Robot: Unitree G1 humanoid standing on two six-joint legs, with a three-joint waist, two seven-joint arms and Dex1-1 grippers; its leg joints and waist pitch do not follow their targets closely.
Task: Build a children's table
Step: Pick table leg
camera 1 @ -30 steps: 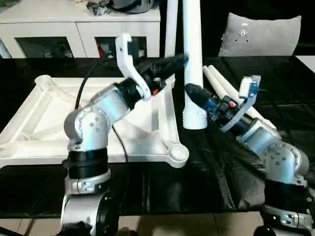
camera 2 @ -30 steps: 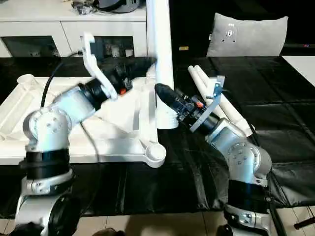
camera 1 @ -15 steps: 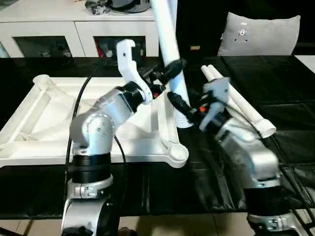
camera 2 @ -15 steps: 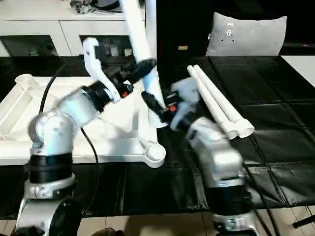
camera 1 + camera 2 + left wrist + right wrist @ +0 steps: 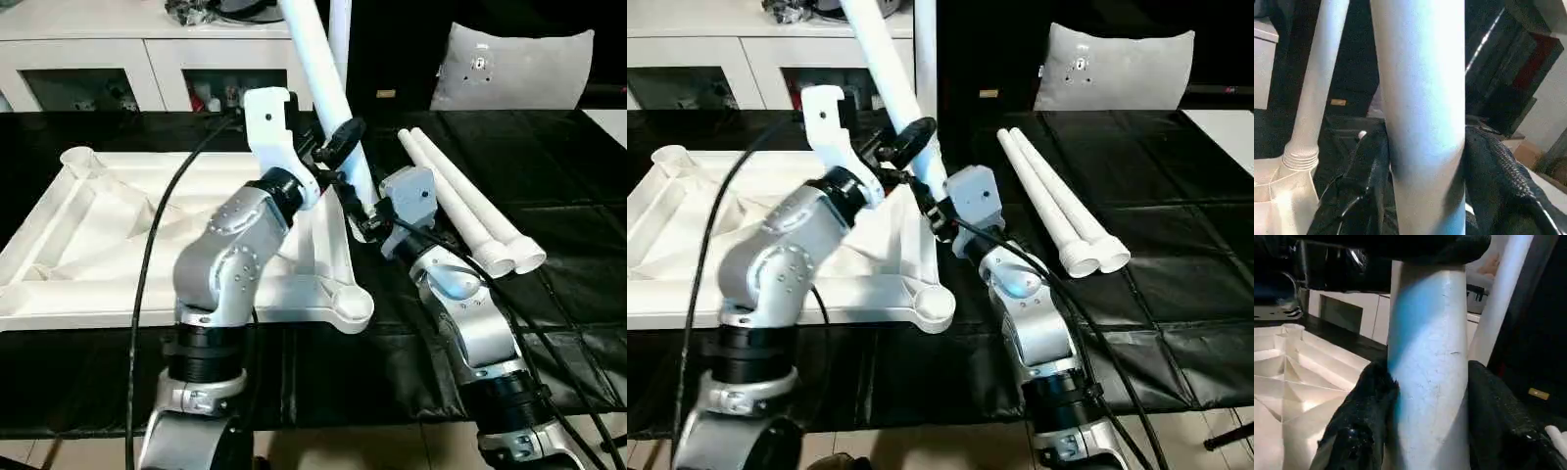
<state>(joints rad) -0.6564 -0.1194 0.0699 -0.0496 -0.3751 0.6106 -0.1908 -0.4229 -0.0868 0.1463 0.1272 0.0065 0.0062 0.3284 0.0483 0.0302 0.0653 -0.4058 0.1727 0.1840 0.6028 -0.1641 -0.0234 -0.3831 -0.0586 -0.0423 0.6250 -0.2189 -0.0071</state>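
Black desk [image 5: 588, 176]: tabletop [image 5: 118, 235] underside up, left; both grippers' fingers [image 5: 1359, 431] clamp tilted leg [image 5: 323, 88]; two legs [image 5: 470, 211] right.

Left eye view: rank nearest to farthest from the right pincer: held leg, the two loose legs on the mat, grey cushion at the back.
1. Held leg: gripped by the right pincer, tilted.
2. Two loose legs: lying on the mat, on its right.
3. Grey cushion: far back right.
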